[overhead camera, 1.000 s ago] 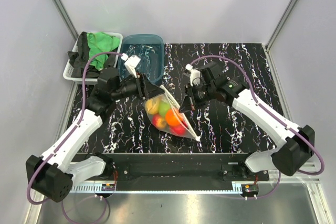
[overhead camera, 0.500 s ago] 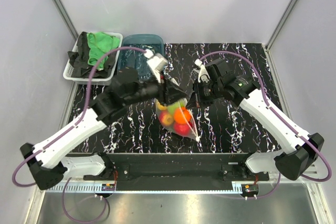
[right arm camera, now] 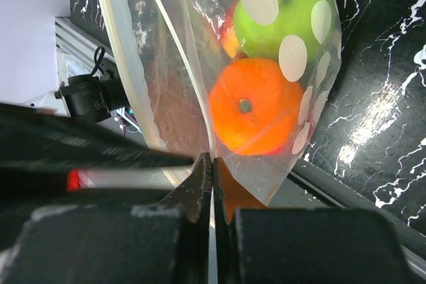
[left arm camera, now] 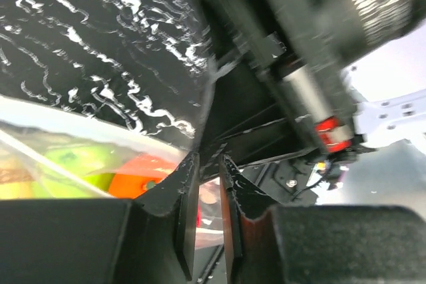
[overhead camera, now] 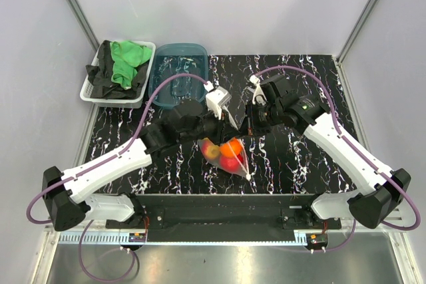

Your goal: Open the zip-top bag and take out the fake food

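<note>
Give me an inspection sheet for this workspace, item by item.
Surface: black, white-veined table.
Job's things: zip-top bag hangs between the grippers, fake food inside.
Clutter: teal tub; white basket holding green and black cloths, back left.
Grippers: left gripper and right gripper both pinch the bag's upper end, close together.
Cables: purple cables loop above both arms.
Surroundings: white walls, metal frame posts.

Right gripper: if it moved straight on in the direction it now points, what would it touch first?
The right gripper is shut on the zip-top bag. Straight ahead, the orange fruit inside it is probably met first; depth is unclear.
</note>
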`<action>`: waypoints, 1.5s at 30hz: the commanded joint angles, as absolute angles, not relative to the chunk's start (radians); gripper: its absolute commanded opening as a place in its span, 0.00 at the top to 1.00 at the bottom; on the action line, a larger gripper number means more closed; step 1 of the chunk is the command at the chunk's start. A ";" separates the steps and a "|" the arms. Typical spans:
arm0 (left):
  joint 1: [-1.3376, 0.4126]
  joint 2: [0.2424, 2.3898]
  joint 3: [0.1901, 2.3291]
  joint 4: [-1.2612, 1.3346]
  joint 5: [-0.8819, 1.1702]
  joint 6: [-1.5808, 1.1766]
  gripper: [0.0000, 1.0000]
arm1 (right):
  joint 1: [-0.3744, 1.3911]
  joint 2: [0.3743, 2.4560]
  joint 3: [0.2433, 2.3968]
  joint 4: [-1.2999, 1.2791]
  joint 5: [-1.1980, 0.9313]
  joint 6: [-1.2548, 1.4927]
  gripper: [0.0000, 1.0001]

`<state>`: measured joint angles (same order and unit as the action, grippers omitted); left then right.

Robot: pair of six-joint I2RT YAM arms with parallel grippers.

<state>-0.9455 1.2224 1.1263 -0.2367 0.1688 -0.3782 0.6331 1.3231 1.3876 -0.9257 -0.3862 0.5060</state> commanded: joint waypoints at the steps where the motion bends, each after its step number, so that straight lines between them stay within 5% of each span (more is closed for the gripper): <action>1: -0.948 1.197 1.052 -0.187 0.104 -0.331 0.82 | 0.638 1.302 1.451 -0.930 -0.368 0.541 1.00; 8: -0.985 1.121 0.966 -0.209 0.058 -0.275 0.72 | 0.637 1.316 1.473 -0.942 -0.380 0.557 1.00; 13: -1.048 1.175 0.991 -0.236 0.003 -0.210 0.41 | 0.637 1.313 1.474 -0.940 -0.391 0.563 1.00; 17: -1.062 1.236 1.026 -0.262 -0.055 -0.173 0.31 | 0.637 1.302 1.451 -0.933 -0.408 0.569 1.00; 35: -1.058 1.459 1.111 -0.311 -0.014 -0.184 0.21 | 0.637 1.230 1.364 -0.931 -0.370 0.591 1.00; 38: -1.055 1.471 1.115 -0.316 -0.006 -0.167 0.33 | 0.637 1.223 1.347 -0.931 -0.356 0.598 1.00; 40: -1.055 1.468 1.132 -0.327 -0.006 -0.157 0.55 | 0.635 1.218 1.332 -0.936 -0.344 0.598 1.00; 45: -1.055 1.425 1.178 -0.379 0.031 -0.135 0.85 | 0.635 1.219 1.333 -0.939 -0.318 0.598 1.00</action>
